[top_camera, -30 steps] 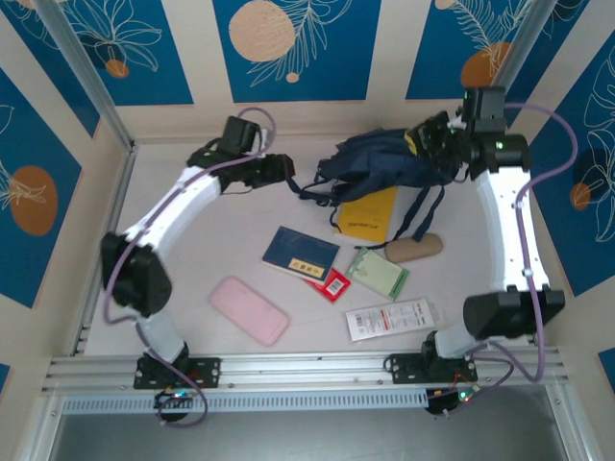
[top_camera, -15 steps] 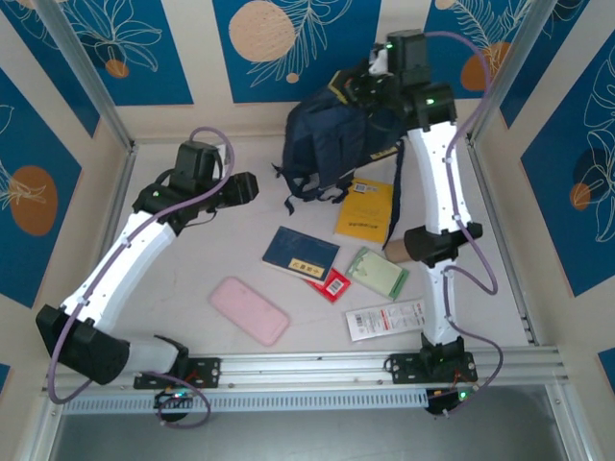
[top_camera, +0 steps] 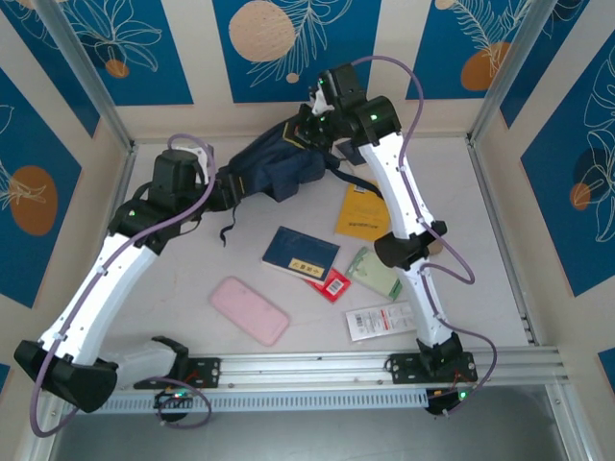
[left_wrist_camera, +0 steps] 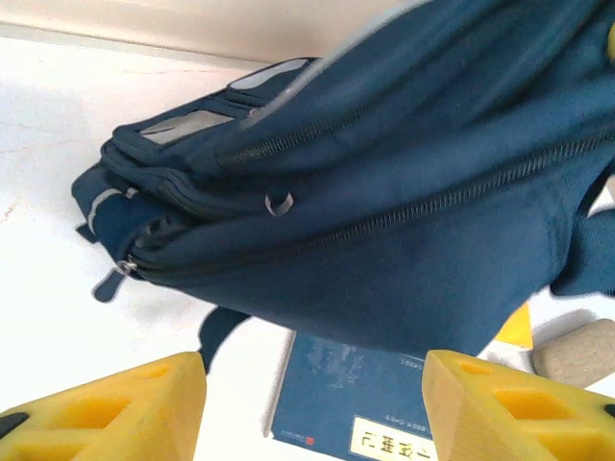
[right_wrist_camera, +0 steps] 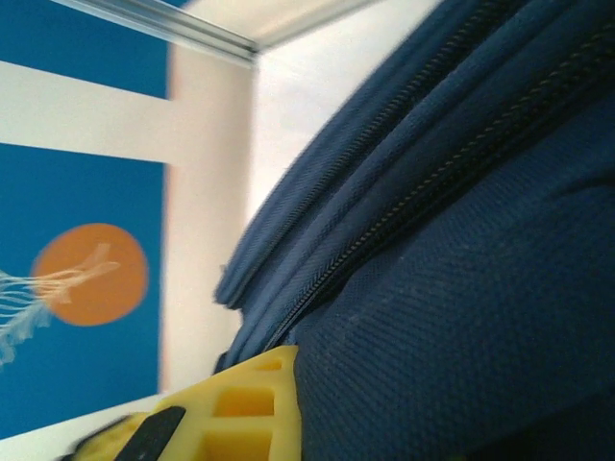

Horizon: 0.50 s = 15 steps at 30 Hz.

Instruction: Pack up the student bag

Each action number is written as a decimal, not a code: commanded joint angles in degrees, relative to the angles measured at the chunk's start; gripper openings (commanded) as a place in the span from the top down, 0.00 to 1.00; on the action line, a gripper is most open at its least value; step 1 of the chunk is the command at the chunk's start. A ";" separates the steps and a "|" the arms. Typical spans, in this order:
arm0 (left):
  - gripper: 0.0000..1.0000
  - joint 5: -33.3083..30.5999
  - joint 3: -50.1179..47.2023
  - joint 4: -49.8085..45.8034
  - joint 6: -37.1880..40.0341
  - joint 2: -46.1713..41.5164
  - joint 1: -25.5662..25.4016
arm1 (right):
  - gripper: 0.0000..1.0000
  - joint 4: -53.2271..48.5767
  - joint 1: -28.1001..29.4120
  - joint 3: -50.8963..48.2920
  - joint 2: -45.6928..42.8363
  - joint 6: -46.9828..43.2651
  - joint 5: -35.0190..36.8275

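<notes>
Top view, student bag (top_camera: 279,168): at the back of the tabletop (top_camera: 192,279), left of centre, slung low and sideways.
Top view, right claw (top_camera: 315,113): clenched on the bag's upper right end.
Top view, left claw (top_camera: 229,187): just at the bag's lower left end.
Top view, bag contents: inside hidden, cannot tell.
Top view, outside the bag: navy booklet (top_camera: 301,253), yellow booklet (top_camera: 365,213), red card (top_camera: 333,284), green packet (top_camera: 377,274), white packet (top_camera: 380,320) and pink case (top_camera: 250,310), all on the bag's near side.
Left wrist view: yellow fingers (left_wrist_camera: 106,413) released, wide apart, below the bag and clear of it; visible zips run closed; navy booklet under its near edge.
Right wrist view: yellow finger (right_wrist_camera: 240,413) pressed against the bag's navy fabric.
Change: half a second earlier the bag hung taller and further right, apart from the left claw; the loose things have stayed put.
</notes>
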 commanded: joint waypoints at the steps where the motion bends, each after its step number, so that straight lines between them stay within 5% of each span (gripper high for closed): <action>1: 0.39 -1.43 -0.94 -0.93 1.80 -1.53 0.70 | 1.00 -14.29 3.49 3.91 1.24 -6.35 13.93; 4: 0.39 -0.57 -1.78 -0.64 1.94 -1.53 0.64 | 1.00 -23.39 7.45 3.43 2.69 -6.52 23.95; 9: 0.39 1.32 -2.68 0.09 1.22 -0.78 0.68 | 1.00 -23.17 13.96 -10.72 -2.28 -3.36 32.78; 15: 0.39 1.30 -3.12 -0.17 1.64 -1.39 0.68 | 1.00 -23.12 14.08 -26.00 -4.91 1.61 42.60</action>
